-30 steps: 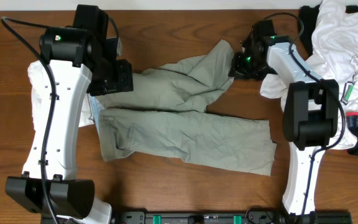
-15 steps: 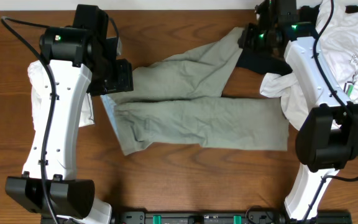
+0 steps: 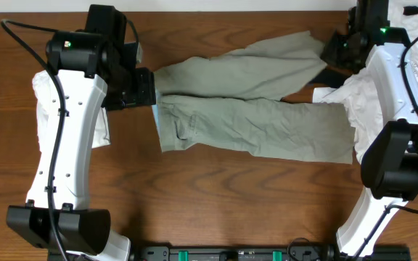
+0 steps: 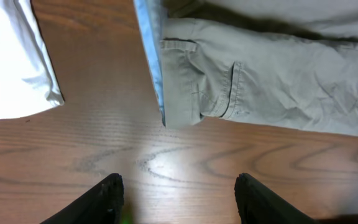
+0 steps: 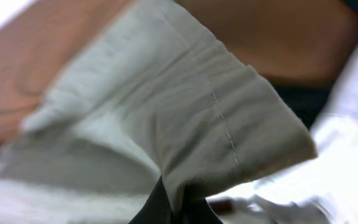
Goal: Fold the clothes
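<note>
Pale green trousers (image 3: pixel 260 123) lie spread across the table, waistband to the left, both legs stretched to the right. My right gripper (image 3: pixel 330 49) is shut on the hem of the far leg (image 5: pixel 229 124) and holds it taut at the back right. My left gripper (image 4: pixel 179 202) is open and empty, over bare wood just left of the waistband (image 4: pixel 185 93), which has a light blue inner edge. In the overhead view the left gripper (image 3: pixel 145 90) sits at the waistband's end.
A pile of white and dark clothes (image 3: pixel 412 65) fills the right side, under the right arm. A white garment (image 3: pixel 46 109) lies at the left, also in the left wrist view (image 4: pixel 11 62).
My right gripper has pulled the trouser leg to the right and back. The whole trousers slid right and straightened out. The left arm has not moved.
</note>
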